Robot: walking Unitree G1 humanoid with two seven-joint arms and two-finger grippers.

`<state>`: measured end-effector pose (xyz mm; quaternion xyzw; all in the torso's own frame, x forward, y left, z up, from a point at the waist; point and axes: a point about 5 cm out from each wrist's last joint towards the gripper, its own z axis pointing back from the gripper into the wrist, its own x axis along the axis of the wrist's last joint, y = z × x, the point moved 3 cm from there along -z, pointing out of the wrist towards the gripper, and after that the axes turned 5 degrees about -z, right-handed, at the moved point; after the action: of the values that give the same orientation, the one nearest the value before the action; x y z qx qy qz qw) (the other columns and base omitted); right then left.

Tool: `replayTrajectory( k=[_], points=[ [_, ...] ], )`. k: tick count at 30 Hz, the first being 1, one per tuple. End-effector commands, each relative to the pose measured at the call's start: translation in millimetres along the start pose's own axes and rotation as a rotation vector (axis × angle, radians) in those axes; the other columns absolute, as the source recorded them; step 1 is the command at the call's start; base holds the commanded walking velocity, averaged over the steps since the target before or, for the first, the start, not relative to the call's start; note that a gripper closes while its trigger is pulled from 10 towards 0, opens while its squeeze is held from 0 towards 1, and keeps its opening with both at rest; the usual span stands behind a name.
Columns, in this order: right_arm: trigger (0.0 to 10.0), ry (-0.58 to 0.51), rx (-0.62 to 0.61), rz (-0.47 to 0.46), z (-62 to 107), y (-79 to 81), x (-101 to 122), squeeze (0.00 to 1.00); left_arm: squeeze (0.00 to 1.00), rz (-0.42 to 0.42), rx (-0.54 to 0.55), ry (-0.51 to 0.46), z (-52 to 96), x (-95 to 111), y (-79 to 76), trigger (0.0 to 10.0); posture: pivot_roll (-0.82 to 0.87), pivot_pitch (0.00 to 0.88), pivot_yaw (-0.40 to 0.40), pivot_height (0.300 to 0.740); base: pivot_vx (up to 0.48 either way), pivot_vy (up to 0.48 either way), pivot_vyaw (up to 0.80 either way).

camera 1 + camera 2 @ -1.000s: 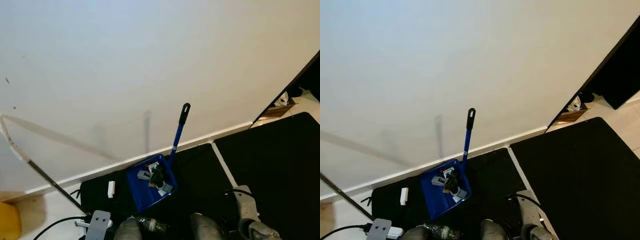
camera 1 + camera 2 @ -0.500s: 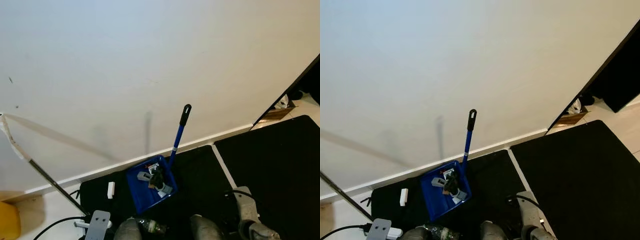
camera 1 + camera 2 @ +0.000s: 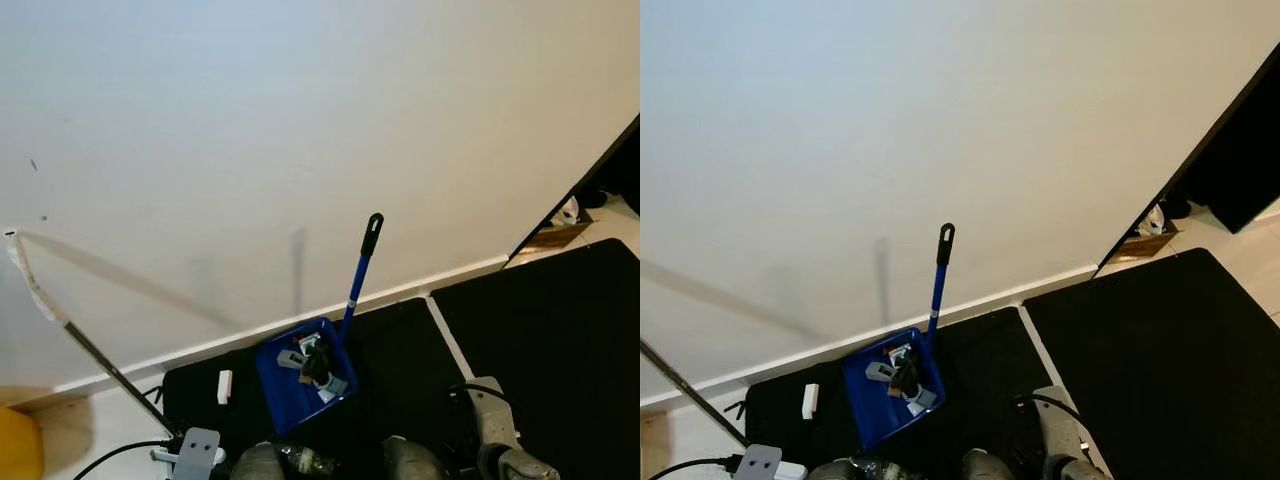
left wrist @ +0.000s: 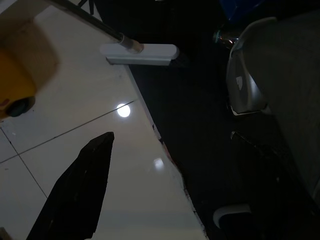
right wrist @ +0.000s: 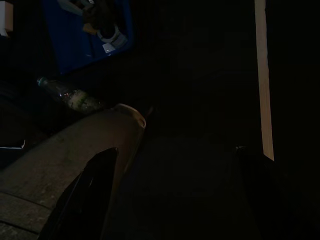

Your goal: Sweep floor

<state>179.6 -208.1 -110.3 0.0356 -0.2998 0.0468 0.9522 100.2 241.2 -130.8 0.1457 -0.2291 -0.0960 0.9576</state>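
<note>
A blue dustpan (image 3: 300,378) with a long blue handle (image 3: 358,272) stands on a black mat (image 3: 400,350) by the white wall. Several bits of rubbish (image 3: 315,365) lie in it. A long-poled broom (image 3: 90,350) leans against the wall at the left, its flat head (image 4: 140,50) across the mat's edge. In the left wrist view my left gripper (image 4: 170,135) hangs open over the mat's edge with nothing in it. In the right wrist view my right gripper (image 5: 175,150) hangs open over the dark mat, beside my leg.
A plastic bottle (image 5: 70,96) lies on the mat by my feet. A small white block (image 3: 224,385) lies left of the dustpan. A second black mat (image 3: 550,340) is on the right, dark furniture (image 3: 625,150) beyond it. A yellow object (image 3: 18,445) sits far left.
The whole picture has slid down a little, so the camera has moved. The dustpan, broom and bottle keep their places.
</note>
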Motion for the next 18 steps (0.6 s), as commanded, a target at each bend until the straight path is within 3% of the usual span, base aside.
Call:
replayTrajectory(
  k=[1, 10, 18],
  points=[
    [10.0, 0.025, -0.013, -0.011, 1.7, -1.7, -8.2, 0.0, 0.0, -0.018, -0.002, 0.014, 1.4, -4.1, -6.3, 10.0, 0.09, 0.035, -0.043, 0.74, 0.0, 0.0, 0.0],
    [10.0, 0.004, -0.008, -0.036, -1.6, 6.4, -2.7, 0.0, 0.0, -0.029, 0.003, 0.027, 1.1, -5.3, -3.7, 10.0, 0.08, 0.026, -0.002, 0.74, 0.0, 0.0, 0.0],
    [10.0, -0.022, -0.012, -0.049, -1.4, 6.5, -0.6, 0.0, 0.0, -0.012, -0.03, 0.021, 1.4, -5.9, -5.0, 10.0, 0.09, 0.02, -0.015, 0.74, 0.0, 0.0, 0.0]
  ],
)
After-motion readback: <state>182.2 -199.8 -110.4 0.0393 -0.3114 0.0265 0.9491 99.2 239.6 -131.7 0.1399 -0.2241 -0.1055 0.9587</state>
